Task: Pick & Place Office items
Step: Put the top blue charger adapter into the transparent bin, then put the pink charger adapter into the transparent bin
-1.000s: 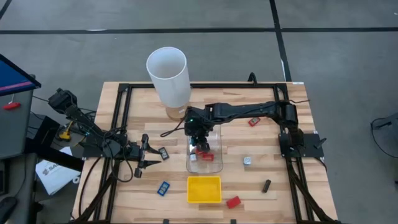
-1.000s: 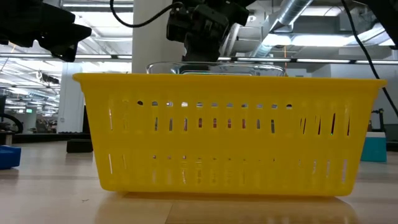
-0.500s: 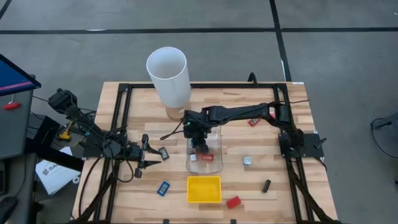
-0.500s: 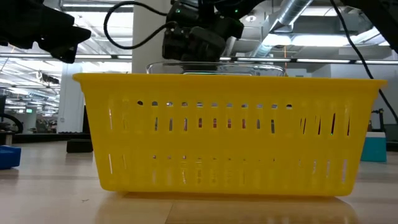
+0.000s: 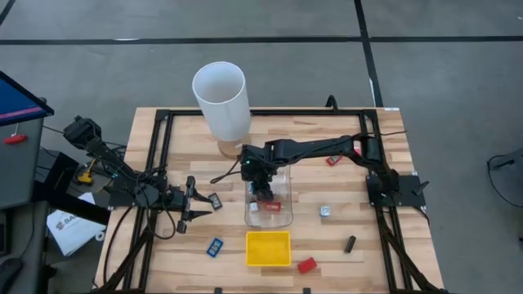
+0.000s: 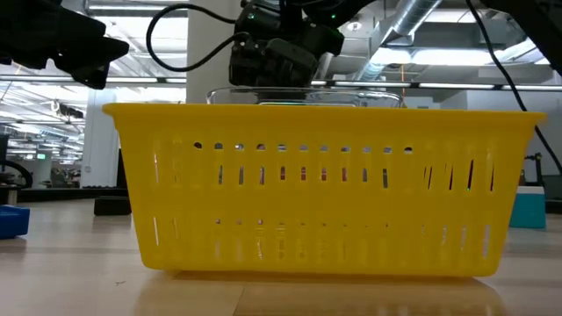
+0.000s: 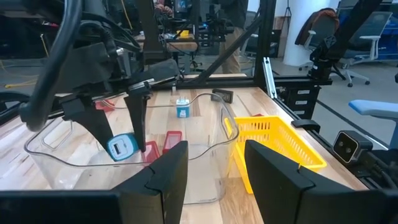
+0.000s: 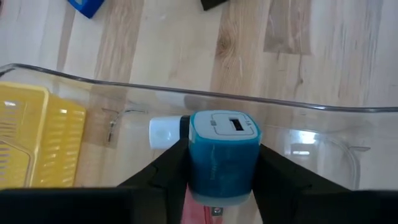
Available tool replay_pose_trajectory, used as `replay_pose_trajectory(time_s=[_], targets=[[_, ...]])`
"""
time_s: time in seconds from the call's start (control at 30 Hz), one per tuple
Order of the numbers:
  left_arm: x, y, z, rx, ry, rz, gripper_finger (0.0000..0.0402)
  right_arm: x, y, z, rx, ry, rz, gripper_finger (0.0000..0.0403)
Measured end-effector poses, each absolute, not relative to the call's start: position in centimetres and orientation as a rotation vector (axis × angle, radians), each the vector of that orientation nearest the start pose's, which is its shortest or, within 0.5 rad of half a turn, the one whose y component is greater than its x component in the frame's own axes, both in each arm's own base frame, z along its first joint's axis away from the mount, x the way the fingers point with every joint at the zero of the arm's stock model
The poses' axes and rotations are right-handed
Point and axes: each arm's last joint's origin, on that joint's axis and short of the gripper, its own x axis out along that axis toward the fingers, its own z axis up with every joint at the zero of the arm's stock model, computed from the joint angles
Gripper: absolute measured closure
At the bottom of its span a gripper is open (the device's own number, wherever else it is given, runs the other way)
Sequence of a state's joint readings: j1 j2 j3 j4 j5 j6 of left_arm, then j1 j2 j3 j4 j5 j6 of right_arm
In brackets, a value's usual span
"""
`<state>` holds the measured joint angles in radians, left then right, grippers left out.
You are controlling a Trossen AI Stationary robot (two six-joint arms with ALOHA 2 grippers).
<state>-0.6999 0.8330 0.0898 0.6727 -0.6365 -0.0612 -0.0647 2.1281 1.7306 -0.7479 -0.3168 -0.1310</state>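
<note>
My right gripper [image 5: 260,189] reaches down into the clear plastic bin [image 5: 282,219] and is shut on a small blue block with a white top [image 8: 224,155]. The block also shows in the left wrist view [image 7: 121,147]. Red pieces [image 7: 165,142] lie on the bin's floor beside it, and a white piece [image 8: 165,132] lies in front of it. My left gripper [image 5: 196,206] is open and empty, well above the table left of the bin, close to a small black piece [image 5: 215,201]. My right gripper pinches the blue block by two opposite sides [image 8: 198,163] between its two fingers. The fingers come from above and point down into the bin. The block is tipped on its side, white top toward my left gripper, within the bin's walls; whether it touches the floor I cannot tell.
A tall white cylinder [image 5: 221,98] stands behind the bin. A yellow tray [image 5: 269,248] sits in front of it. Loose pieces lie around: blue [image 5: 215,247], red [image 5: 306,265], black [image 5: 350,243], white-silver [image 5: 325,211], red [image 5: 333,160].
My right gripper, shut on the blue block, has moved down a little over the bin and then kept still.
</note>
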Motion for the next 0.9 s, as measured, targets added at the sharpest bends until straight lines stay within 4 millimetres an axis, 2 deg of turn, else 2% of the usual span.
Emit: replay_pose_trajectory(time_s=[0.1, 0.17, 0.5, 0.7, 0.9], targets=[[12.9, -8.6, 17.1, -0.018, 0.057, -0.062, 0.0247, 44.8, -1.8, 20.1, 0.105, 1.109, 0.297, 0.0216], [12.9, -8.6, 17.1, -0.018, 0.057, -0.062, 0.0247, 44.8, -1.7, 20.1, 0.109, 1.109, 0.299, 0.0203], [12.9, -8.6, 17.1, -0.018, 0.057, -0.063, 0.0247, 44.7, -1.4, 20.4, 0.128, 1.101, 0.328, 0.0218], [12.9, -8.6, 17.1, -0.018, 0.058, -0.063, 0.0247, 43.8, -1.4, 22.9, 0.141, 1.082, 0.280, 0.0233], [12.9, -8.6, 16.8, -0.020, 0.083, -0.066, 0.0247, 41.0, -1.0, 25.9, 0.113, 1.176, 0.156, 0.0246]])
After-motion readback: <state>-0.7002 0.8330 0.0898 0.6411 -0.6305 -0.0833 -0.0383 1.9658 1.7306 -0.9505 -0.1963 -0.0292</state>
